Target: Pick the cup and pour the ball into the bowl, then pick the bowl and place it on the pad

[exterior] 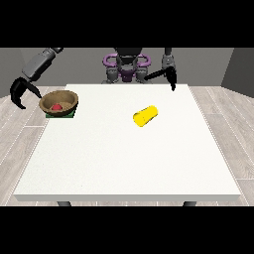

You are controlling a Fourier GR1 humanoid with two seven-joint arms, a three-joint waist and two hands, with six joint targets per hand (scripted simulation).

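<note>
Brown bowl [59, 102] holding red ball [57, 106] on green pad [72, 114], yellow cup [145, 115] toppled; view's-left hand [21, 91] spread

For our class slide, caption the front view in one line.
Red ball in brown bowl on green pad; yellow cup lies tipped mid-table.

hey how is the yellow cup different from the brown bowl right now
The yellow cup lies tipped on its side on the bare table; the brown bowl sits upright on the green pad. The cup looks empty, while the bowl holds the red ball. Neither is held by a hand.
</note>
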